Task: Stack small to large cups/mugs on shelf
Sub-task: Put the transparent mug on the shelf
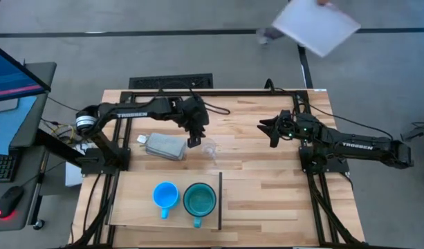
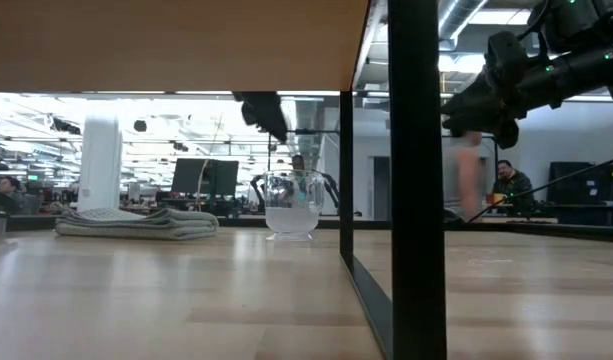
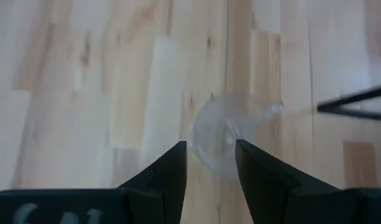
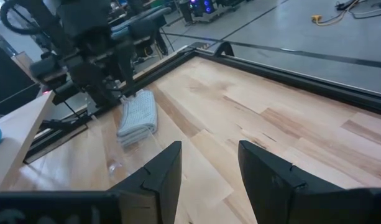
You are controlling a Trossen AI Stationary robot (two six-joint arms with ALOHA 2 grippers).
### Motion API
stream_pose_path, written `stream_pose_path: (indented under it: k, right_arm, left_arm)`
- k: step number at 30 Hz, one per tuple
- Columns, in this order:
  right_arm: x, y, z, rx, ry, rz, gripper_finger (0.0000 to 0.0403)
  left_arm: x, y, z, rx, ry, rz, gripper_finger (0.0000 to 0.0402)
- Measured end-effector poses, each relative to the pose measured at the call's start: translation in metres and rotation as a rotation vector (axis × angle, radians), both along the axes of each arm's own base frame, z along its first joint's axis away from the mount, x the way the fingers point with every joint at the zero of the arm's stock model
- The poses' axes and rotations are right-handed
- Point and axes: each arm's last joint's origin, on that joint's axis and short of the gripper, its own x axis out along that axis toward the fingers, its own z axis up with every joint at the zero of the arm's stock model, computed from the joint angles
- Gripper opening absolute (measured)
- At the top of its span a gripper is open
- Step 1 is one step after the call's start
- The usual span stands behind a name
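The small clear cup [image 1: 210, 149] stands upright on the bare tabletop [image 1: 267, 173], well apart from the blue mug [image 1: 165, 196] and teal mug [image 1: 199, 199] already side by side on the shelf [image 1: 128, 207], and the left gripper [image 1: 193, 140] hangs just above and beside it, fingers parted and holding nothing. It looks light, thin-walled and slick, so a gentle pinch across the rim or wall seems safest. The right gripper [image 1: 272, 131] waits well off, open and empty.
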Motion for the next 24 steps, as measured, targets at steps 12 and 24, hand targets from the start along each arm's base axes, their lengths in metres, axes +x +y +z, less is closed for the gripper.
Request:
stream_pose_path:
  k: [12, 24]
  right_arm:
    - [0.0, 0.0, -0.003, 0.017, 0.024, -0.001, 0.0179]
    - [0.001, 0.0, -0.004, 0.02, 0.031, -0.001, 0.0179]
  left_arm:
    - [0.016, -0.007, -0.03, -0.025, 0.087, 0.034, 0.0128]
    - [0.023, -0.01, -0.041, 0.007, 0.119, 0.062, 0.0128]
